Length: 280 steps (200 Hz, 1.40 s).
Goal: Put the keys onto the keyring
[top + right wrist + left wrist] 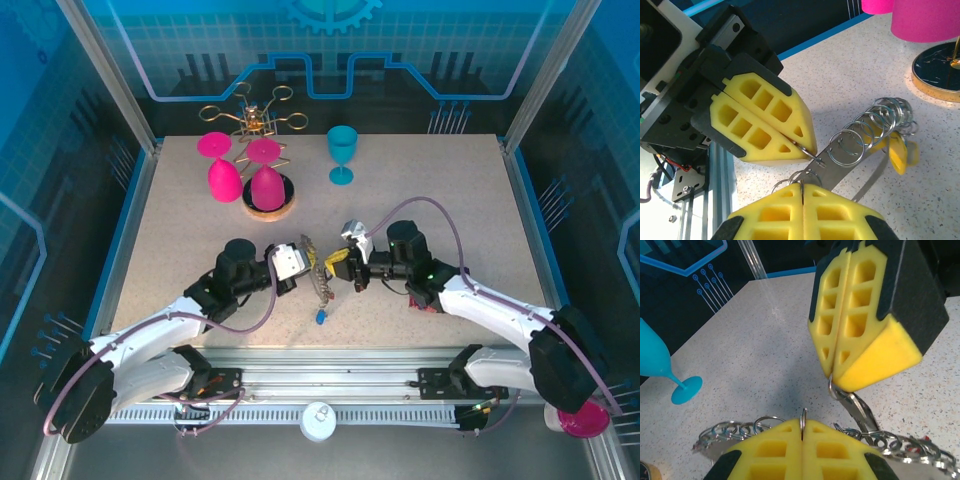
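Observation:
The keyring point(318, 276) is a grey strap fringed with several silver split rings, held up between both grippers above the table's middle. My left gripper point(303, 262) is shut on one thin ring point(803, 421) of it. My right gripper point(346, 268) faces it, a finger's width away, and is shut on another ring point(801, 186). In the left wrist view the right gripper point(832, 379) pinches a ring with a silver metal piece point(860, 410) hanging below. A yellow-headed key point(900, 152) hangs on the strap's far end. A blue-headed key point(320, 317) hangs on the strap's near end.
Two pink goblets point(224, 175) and a gold wire rack point(258, 118) on a round base point(270, 205) stand at the back left. A teal goblet point(342, 152) stands behind the grippers. Something small and red point(420, 300) lies under the right arm.

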Motion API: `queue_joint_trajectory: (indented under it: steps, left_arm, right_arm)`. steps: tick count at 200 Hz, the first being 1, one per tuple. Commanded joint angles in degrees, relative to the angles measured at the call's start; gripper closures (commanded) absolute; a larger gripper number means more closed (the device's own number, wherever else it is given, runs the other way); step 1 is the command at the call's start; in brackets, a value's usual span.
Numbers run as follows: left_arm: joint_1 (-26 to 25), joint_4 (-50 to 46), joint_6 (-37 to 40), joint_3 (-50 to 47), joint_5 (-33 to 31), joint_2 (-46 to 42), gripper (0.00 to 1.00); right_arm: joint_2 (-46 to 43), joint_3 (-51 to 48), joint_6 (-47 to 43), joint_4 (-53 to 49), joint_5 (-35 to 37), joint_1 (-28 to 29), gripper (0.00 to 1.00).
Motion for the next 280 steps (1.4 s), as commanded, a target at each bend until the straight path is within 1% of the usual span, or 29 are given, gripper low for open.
queue_joint_trajectory:
  steps: [1, 100, 144, 161, 218, 280]
  left_arm:
    - [-0.26, 3.32, -1.33, 1.11, 2.20, -0.32, 1.00]
    - [-0.21, 3.94, -1.68, 0.93, 3.57, -0.34, 1.00]
    - [-0.23, 4.47, -1.88, 0.66, 4.45, -0.51, 1.00]
    - [-0.24, 4.26, -1.62, 0.58, 4.78, -0.62, 1.00]
    - [-0.20, 3.51, 0.00, 0.49, 4.52, -0.55, 1.00]
    - [-0.48, 2.88, 1.28, 0.57, 3.52, -0.42, 1.00]
  right_arm:
    - [0.63, 2.21, -0.06, 1.27, -0.97, 0.33, 1.00]
    - [3.50, 2.88, 2.25, 4.88, -0.02, 1.37, 1.00]
    - [4.30, 2.61, 5.05, 4.57, 5.55, 1.32, 1.00]
    - [4.54, 2.14, 6.97, 5.58, 6.42, 1.09, 1.00]
    - [4.83, 1.28, 11.65, 9.38, 6.07, 0.62, 1.00]
    - [4.69, 0.50, 13.04, 10.86, 5.71, 0.43, 1.00]
